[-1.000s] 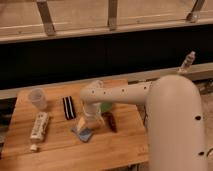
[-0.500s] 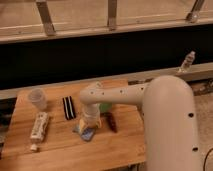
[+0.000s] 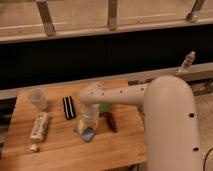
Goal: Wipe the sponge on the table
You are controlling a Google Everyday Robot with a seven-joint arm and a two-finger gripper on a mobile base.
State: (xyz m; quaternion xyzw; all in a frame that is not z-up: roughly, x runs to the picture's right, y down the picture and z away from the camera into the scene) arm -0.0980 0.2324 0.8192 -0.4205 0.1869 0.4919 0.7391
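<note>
Nearest the camera, the robot's bulky white arm (image 3: 167,125) filled the right foreground and reached left over the wooden plank tabletop (image 3: 60,152). A white tube (image 3: 38,125) lay lengthwise near the tabletop's left edge, cap end toward the camera; whatever was printed on it could not be read. The sponge (image 3: 89,135), a small flat light-blue pad that looked soft, lay flat on the tabletop near its middle, well right of the tube. The gripper (image 3: 87,127) pointed straight down onto the sponge and covered its far part; it was nearly shut, pinching the pad. Just right of the sponge lay a dark reddish-brown oblong item (image 3: 111,121), apart from it. Farther back, a black striped block (image 3: 68,107) sat left of the gripper, and a pale translucent cup (image 3: 37,98) stood upright near the far left corner. A green bowl (image 3: 105,108) showed partly behind the arm's wrist. Beyond the tabletop, a clear bottle (image 3: 186,61) stood on a ledge at right, its label unreadable.
</note>
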